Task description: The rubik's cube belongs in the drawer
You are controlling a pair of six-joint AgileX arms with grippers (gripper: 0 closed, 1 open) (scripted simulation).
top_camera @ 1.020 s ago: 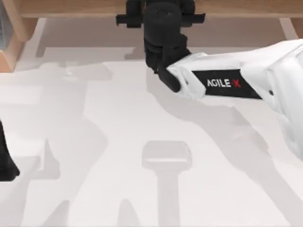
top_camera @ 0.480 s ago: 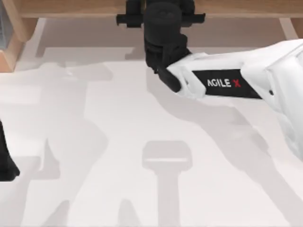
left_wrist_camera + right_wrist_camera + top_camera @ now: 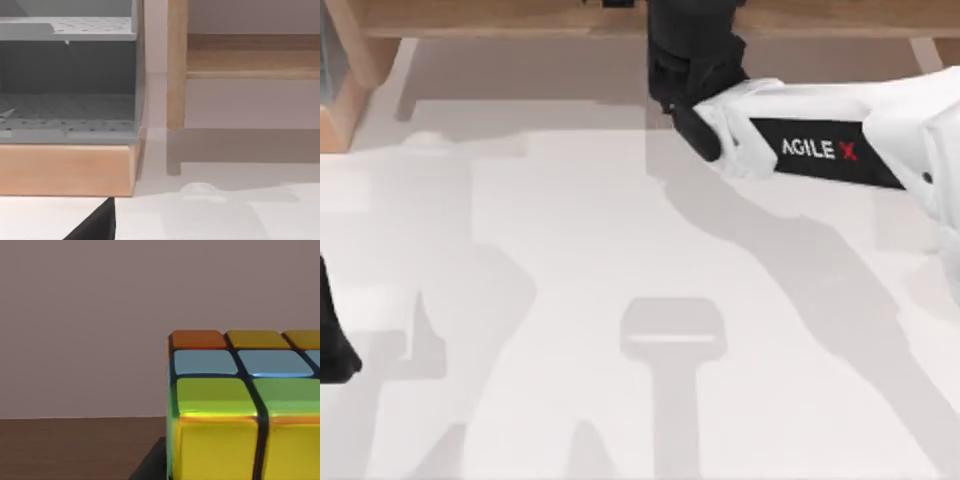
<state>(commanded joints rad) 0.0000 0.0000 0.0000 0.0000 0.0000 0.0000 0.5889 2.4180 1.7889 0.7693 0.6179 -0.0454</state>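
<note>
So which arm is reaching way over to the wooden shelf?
The right arm, the white one stretched across to the shelf at the table's far edge. The left arm sits parked at the table's left edge.

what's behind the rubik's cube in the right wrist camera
Behind the cube there is a plain grey-brown wall above a dark wooden surface. Whatever lies directly behind the cube is covered by it.
</note>
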